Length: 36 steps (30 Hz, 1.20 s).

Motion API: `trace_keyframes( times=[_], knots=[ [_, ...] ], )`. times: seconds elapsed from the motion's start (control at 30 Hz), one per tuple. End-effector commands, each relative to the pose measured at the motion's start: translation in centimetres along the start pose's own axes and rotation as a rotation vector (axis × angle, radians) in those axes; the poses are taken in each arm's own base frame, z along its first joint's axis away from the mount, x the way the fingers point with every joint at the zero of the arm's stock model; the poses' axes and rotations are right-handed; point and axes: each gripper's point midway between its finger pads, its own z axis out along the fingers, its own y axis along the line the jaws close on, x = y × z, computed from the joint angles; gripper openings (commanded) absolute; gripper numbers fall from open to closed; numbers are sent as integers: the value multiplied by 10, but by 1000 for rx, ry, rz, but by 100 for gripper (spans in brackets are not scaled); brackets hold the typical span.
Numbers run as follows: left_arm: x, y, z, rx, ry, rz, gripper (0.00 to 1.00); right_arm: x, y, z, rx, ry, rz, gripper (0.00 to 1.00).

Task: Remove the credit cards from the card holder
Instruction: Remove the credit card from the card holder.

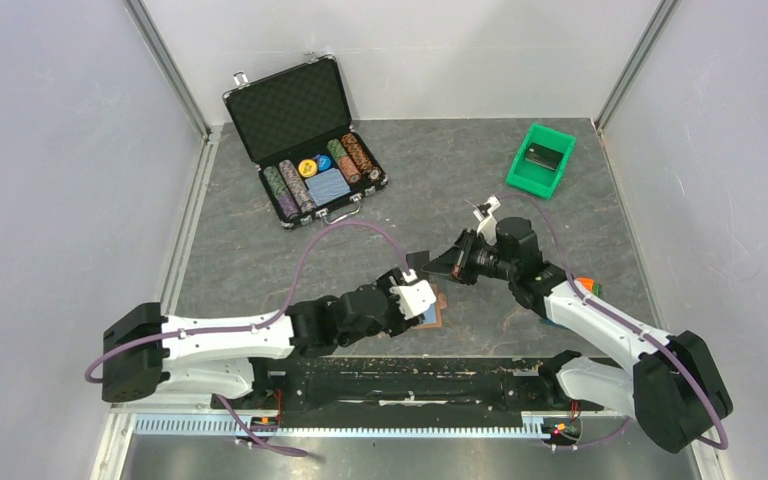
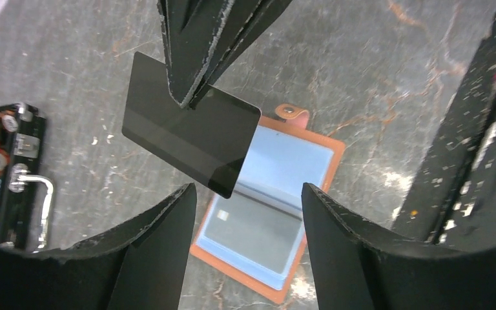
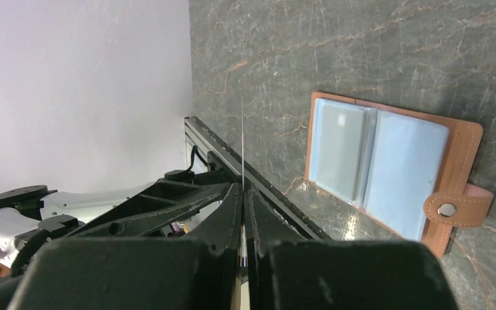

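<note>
Card holder (image 3: 387,161) lies open flat on the table (image 1: 440,170), blue lining up, close to the 6 o'clock edge, near the middle. One credit card (image 2: 190,139), dark grey, is up off the table above the holder. It is pinched at its top edge by the right gripper (image 2: 186,100), jaws clamped tight on it. It shows edge-on in the right wrist view.

Right arm comes in from 4 o'clock, forearm raised, fingers pointing toward 9 o'clock. Left arm runs low from 8 o'clock, elbow bent. Left gripper (image 2: 248,194) hangs over the holder, jaws wide, gripping nothing. A second card (image 3: 339,145), grey, sits in a holder pocket. Chip case (image 1: 305,140) is at 11 o'clock, green bin (image 1: 540,158) at 1 o'clock.
</note>
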Motion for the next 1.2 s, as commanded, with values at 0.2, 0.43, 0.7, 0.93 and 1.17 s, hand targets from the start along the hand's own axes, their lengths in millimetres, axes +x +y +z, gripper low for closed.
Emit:
trace_keyframes(
  times=[0.2,0.43,0.7,0.93,1.17],
  knots=[
    [-19,11,12,-151,-56,269,67,15,9,-8,-79,31,47,0],
    [-11,6,15,-173,-45,330,64,21,6,-8,-92,47,79,0],
    [-5,4,15,-187,-54,345,46,27,2,-8,-111,64,113,0],
    [-1,6,12,-197,-32,325,8,26,2,-6,-116,61,94,5],
    [1,12,5,-238,-41,205,2,20,17,-7,-186,50,4,37]
  ],
)
